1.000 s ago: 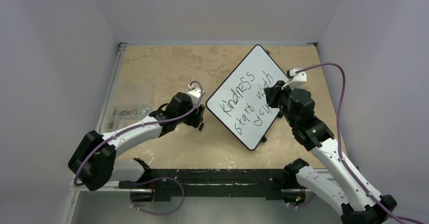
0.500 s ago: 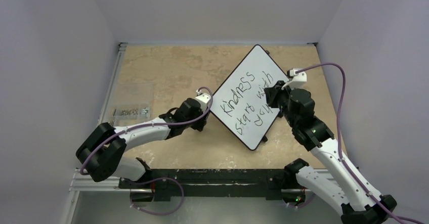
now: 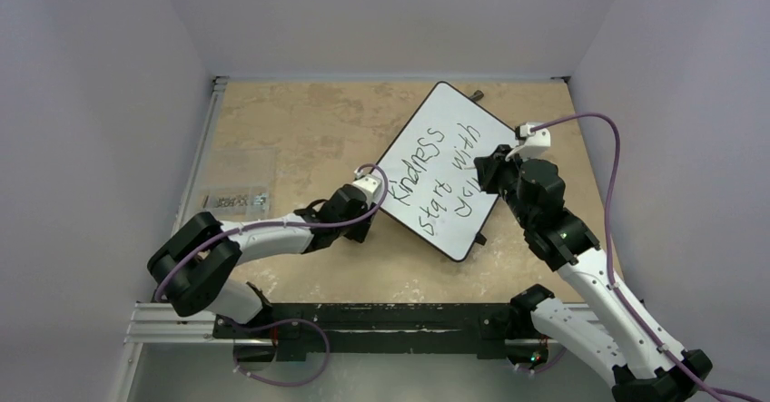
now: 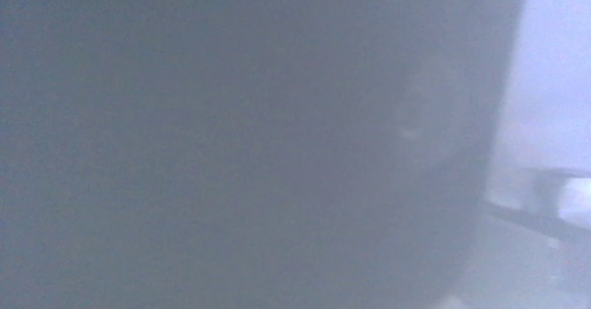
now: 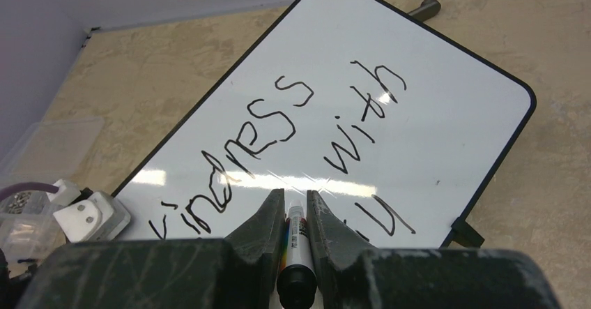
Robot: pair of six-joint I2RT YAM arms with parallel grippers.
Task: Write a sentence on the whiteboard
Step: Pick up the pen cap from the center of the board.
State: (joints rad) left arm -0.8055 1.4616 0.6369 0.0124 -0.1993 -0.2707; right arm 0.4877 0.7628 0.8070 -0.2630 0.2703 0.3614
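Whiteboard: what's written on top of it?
The whiteboard bears black handwriting: "Kindness start with". A third line is begun; the right end effector and marker cover part.

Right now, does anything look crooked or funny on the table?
Yes. The whiteboard sits crooked, turned cornerwise to the table, so the sentence runs on a slant. Also, the left wrist view is almost all grey blur, as if something sits right against it. The right tool grips the marker.
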